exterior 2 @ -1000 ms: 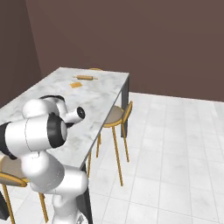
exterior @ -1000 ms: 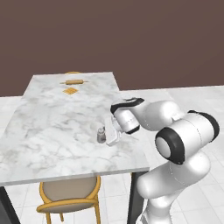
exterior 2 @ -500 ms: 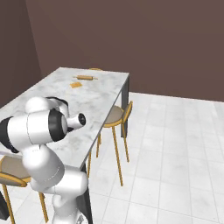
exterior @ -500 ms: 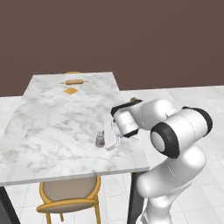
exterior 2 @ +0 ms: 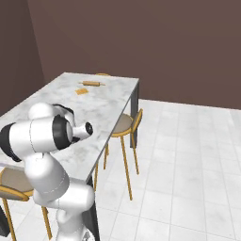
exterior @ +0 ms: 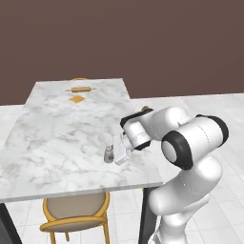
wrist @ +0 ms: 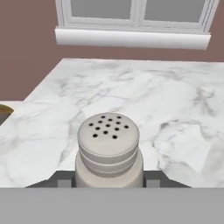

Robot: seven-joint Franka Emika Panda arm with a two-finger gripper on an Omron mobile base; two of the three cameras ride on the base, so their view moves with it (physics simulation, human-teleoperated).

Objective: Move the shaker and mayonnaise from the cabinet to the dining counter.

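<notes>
1. Gripper [exterior: 116, 153] clamped on shaker [exterior: 109, 153], upright, base at the counter [exterior: 57, 138] top near its front right edge.
2. Shaker [wrist: 108, 148] cap holes visible, contents can't tell.

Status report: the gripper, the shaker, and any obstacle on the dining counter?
Gripper shut on shaker. Shaker upright, low over the dining counter, near its right edge. Rolling pin far off; nothing in the way.
</notes>
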